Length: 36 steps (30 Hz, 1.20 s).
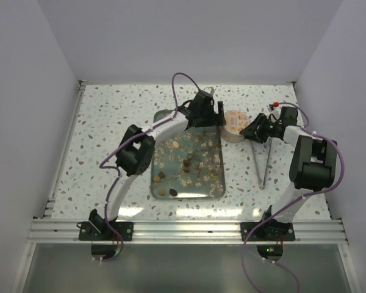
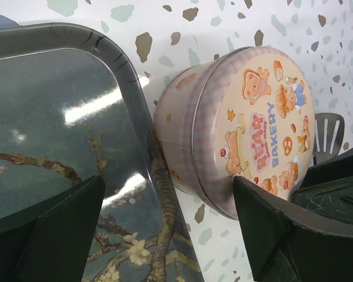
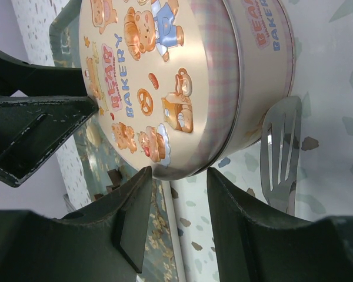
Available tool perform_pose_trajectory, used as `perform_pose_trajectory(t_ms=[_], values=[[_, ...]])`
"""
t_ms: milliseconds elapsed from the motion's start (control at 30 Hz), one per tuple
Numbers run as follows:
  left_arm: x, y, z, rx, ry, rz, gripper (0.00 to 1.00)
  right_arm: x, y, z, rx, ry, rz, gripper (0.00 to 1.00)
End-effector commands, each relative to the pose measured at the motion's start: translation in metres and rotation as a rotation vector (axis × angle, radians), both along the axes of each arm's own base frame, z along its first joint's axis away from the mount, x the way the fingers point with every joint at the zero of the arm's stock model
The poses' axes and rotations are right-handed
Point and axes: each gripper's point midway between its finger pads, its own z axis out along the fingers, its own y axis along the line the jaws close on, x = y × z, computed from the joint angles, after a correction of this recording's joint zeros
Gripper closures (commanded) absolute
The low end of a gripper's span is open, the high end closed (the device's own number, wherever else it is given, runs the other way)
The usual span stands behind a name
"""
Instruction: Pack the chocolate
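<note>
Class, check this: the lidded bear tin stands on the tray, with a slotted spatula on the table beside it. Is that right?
No. The bear tin stands on the table beside the tray, not on it, as the left wrist view shows. The lid is as stated, but the slotted spatula is really a pair of tongs.

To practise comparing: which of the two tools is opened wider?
The left tool, spread wide near the tin; the right tool shows only a narrow gap.
</note>
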Motion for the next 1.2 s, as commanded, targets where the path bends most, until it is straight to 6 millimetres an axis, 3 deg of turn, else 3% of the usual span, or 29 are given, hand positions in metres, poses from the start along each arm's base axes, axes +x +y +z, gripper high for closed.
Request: perform_pose_trajectory(t_ms=[0,1000,1167], values=[[-0.002,0.007,0.006,0.019,-0.001,0.023,0.05,0.01,0.0,0.026,-0.021,-0.087,0.022,0.54],[-0.013,0.022,-0.036,0.037,0.184,0.077,0.05,0.015,-0.008,0.041,-0.113,-0.106,0.02,0.54],[-0.013,0.023,-0.038,0.035,0.187,0.079,0.05,0.014,-0.017,0.056,-0.181,-0.13,0.013,0.54]])
